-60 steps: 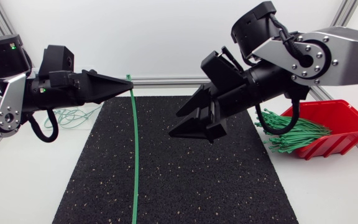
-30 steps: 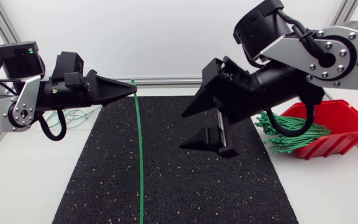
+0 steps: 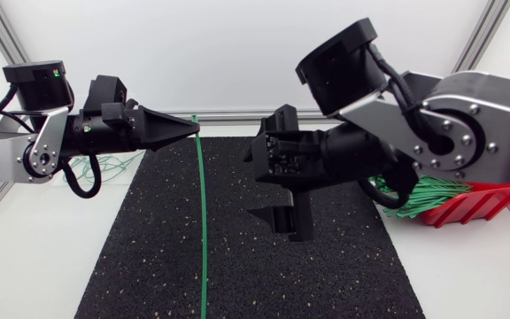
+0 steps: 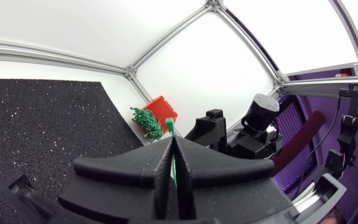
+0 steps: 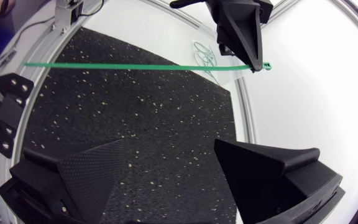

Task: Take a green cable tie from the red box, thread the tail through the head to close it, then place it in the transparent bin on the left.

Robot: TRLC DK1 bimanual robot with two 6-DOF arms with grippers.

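Note:
My left gripper [image 3: 193, 127] is shut on a green cable tie [image 3: 202, 221] just below its head, above the mat's far left part. The strap hangs down to the near edge. In the left wrist view the tie [image 4: 172, 163] runs between the closed fingers, and its head pokes out past the tips. My right gripper [image 3: 277, 190] hovers open and empty over the mat's middle, right of the strap. In the right wrist view the tie [image 5: 135, 66] stretches ahead of the open right gripper [image 5: 179, 158], held by the left gripper [image 5: 252, 57]. The red box [image 3: 490, 199] of green ties [image 3: 423, 195] sits far right.
A black speckled mat [image 3: 246, 266] covers the table's middle. Several closed green tie loops [image 3: 109, 164] lie in the transparent bin behind my left arm, also visible as loops [image 5: 207, 55] past the mat's corner. White table [image 3: 34, 266] flanks the mat.
My right arm has swung left toward the strap and turned its gripper, the fingers spreading a little wider. The left gripper with the tie has shifted slightly right.

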